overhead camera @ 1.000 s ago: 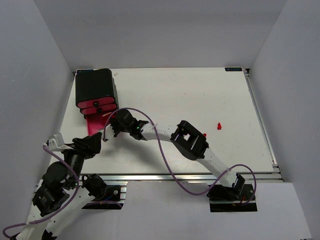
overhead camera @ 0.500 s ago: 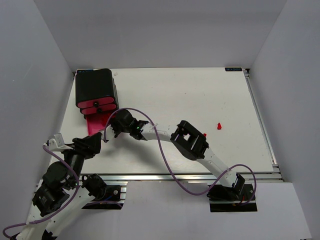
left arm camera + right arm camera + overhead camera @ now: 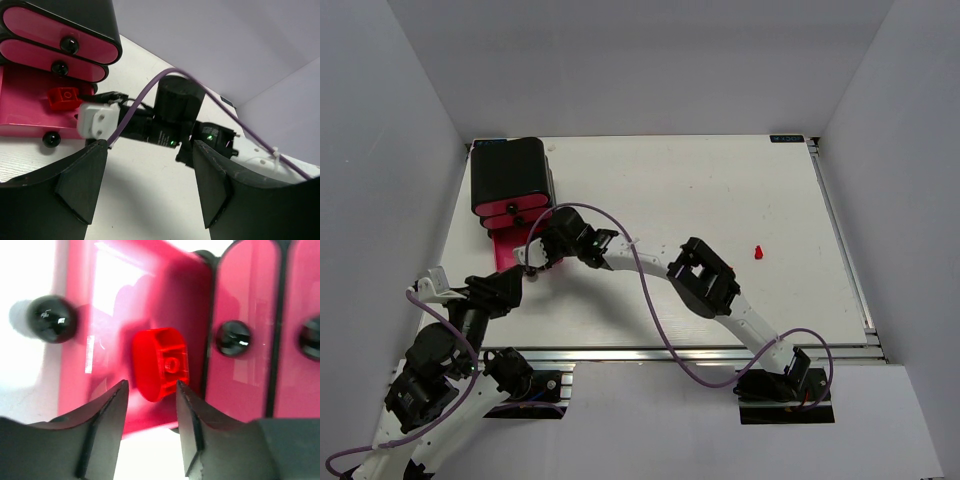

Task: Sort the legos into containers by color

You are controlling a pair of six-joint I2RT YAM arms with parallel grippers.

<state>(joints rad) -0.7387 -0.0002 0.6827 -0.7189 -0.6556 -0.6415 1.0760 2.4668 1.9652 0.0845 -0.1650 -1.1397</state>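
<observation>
- Right gripper (image 3: 151, 385) hangs over the open bottom drawer (image 3: 107, 305), jaws narrow on either side of the red lego (image 3: 160, 362). It is loose, not pinched.
- Risk: the lego clings to a pad and rides out over the drawer's 6 o'clock lip when you lift.
- Left gripper (image 3: 150, 147): jaws wide, empty.
- Only the top view shows a second red lego (image 3: 758, 251), at 3 o'clock on the table (image 3: 720, 180).

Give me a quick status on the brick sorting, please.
Right gripper open above the pulled-out bottom drawer. Red brick lies inside it. Left gripper open, empty. Second red brick sits far right.
</observation>
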